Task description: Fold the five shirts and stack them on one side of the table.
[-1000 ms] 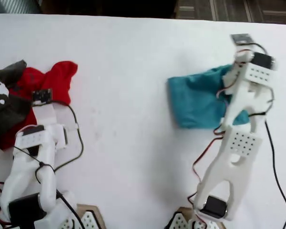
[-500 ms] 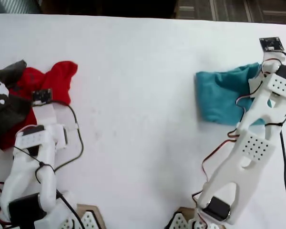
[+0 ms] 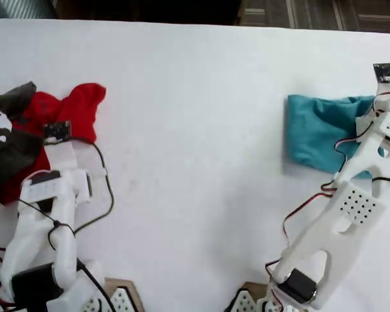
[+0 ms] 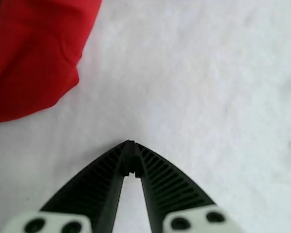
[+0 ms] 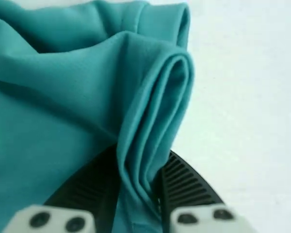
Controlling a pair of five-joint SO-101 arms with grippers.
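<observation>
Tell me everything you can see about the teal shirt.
The teal shirt is plain, soft-looking cloth with no print, folded into a rough rectangle of several layers with rounded fold edges and some wrinkles. It lies on the white table, near the right side in the high view. The right gripper is shut on a bunched, layered fold at one end, which stands up between its two sides; the rest of the shirt rests on the table.
</observation>
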